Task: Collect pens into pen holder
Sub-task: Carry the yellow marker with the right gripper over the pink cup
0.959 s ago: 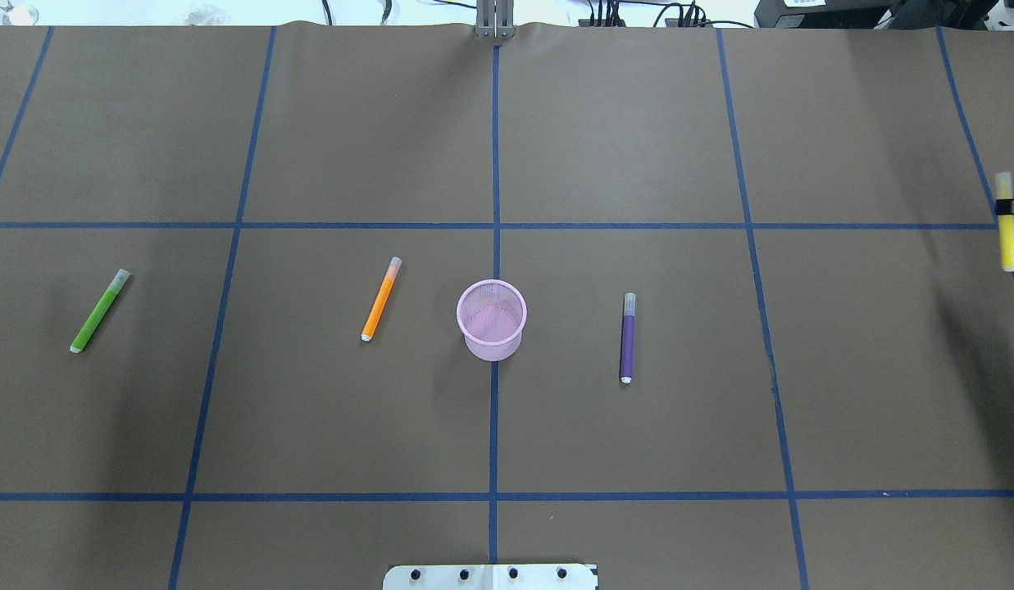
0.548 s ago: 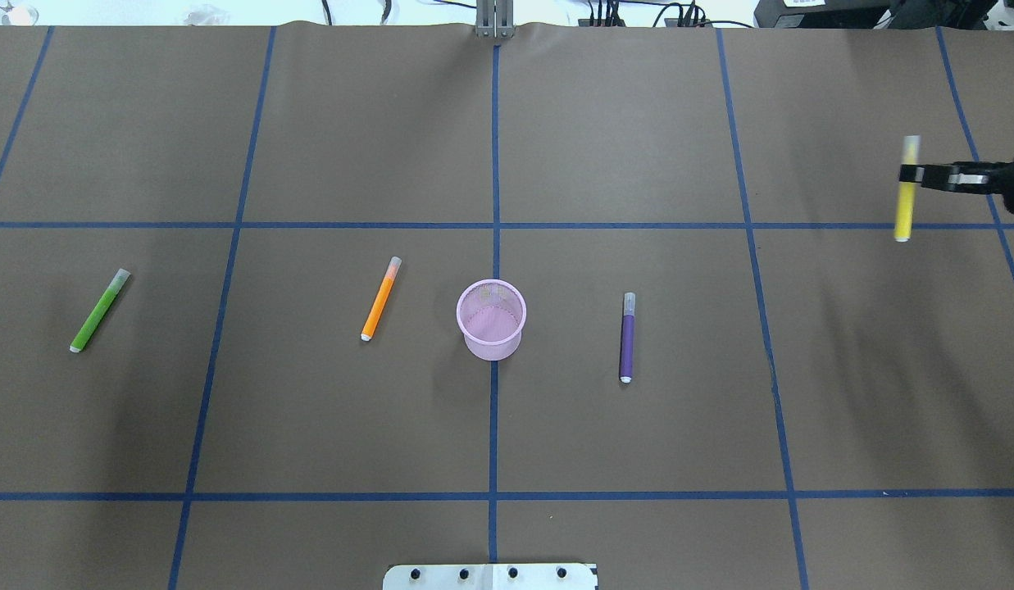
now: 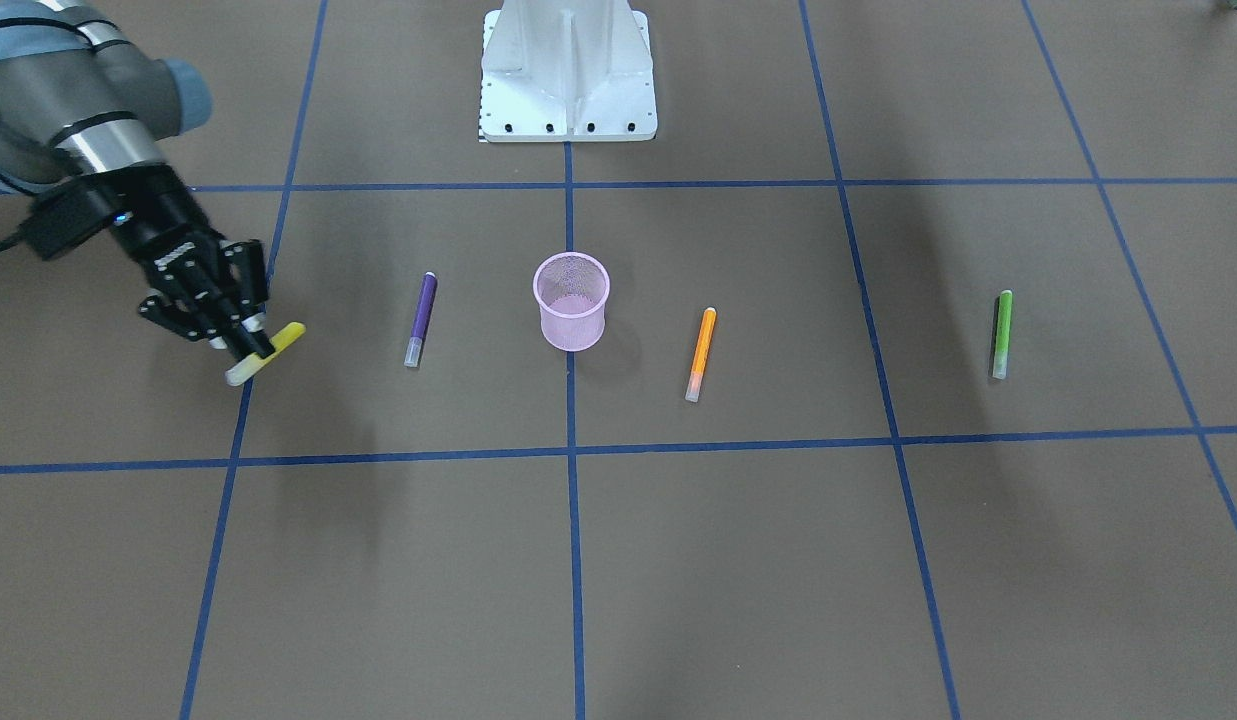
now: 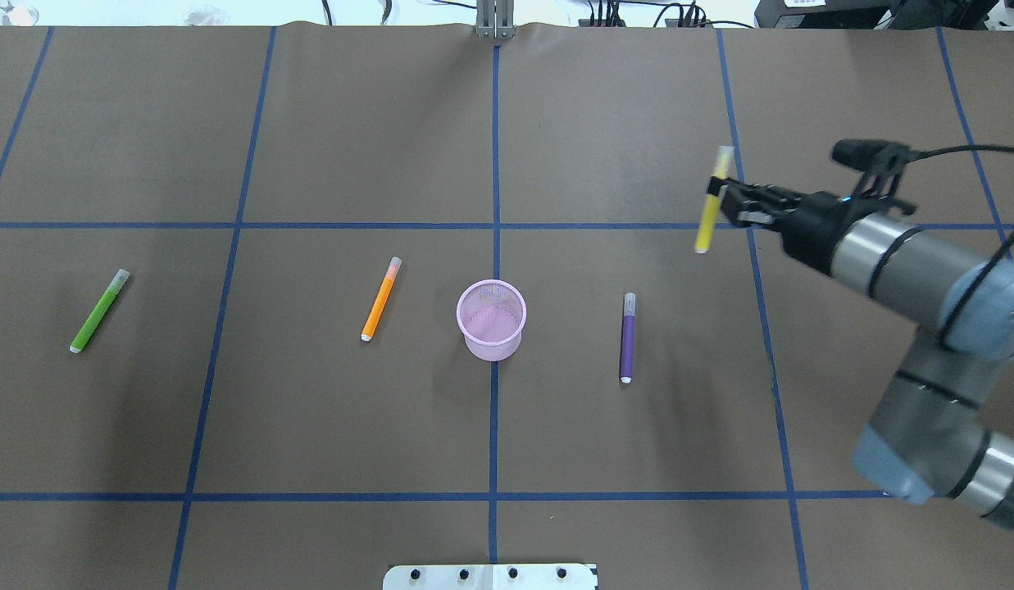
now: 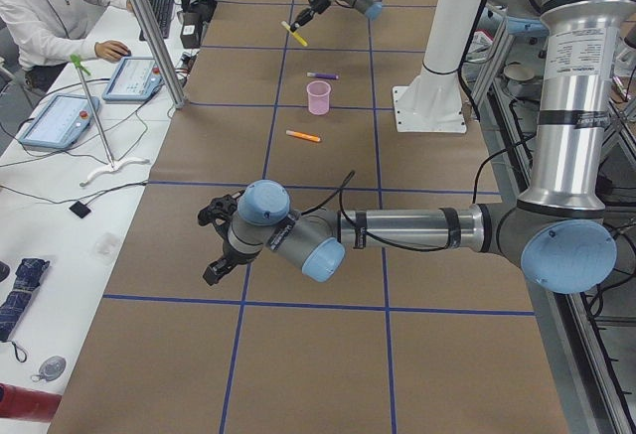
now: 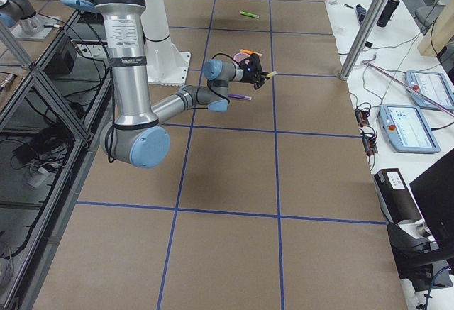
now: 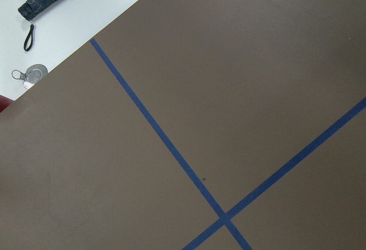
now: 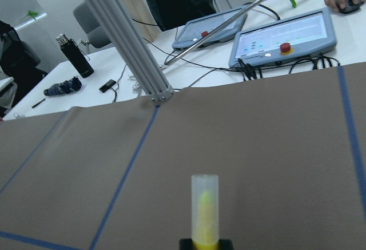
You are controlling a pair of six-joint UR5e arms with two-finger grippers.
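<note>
My right gripper (image 4: 724,201) is shut on the yellow pen (image 4: 708,215) just below its cap and holds it in the air, right of and beyond the pen holder; it also shows in the front view (image 3: 250,345). The pink mesh pen holder (image 4: 492,347) stands upright at the table's middle. The purple pen (image 4: 627,338) lies right of it, the orange pen (image 4: 380,299) left of it, and the green pen (image 4: 99,310) far left. My left gripper (image 5: 211,245) shows only in the exterior left view, over bare table, and it is wide open.
The table is brown paper with a blue tape grid. The robot's white base plate (image 4: 490,576) sits at the near edge. A metal post (image 4: 494,20) stands at the far edge. Operators' tablets (image 8: 286,35) lie beyond the table.
My right arm has swung in from the right edge toward the table's middle, carrying the yellow pen leftward. The other pens and the holder have not moved.
</note>
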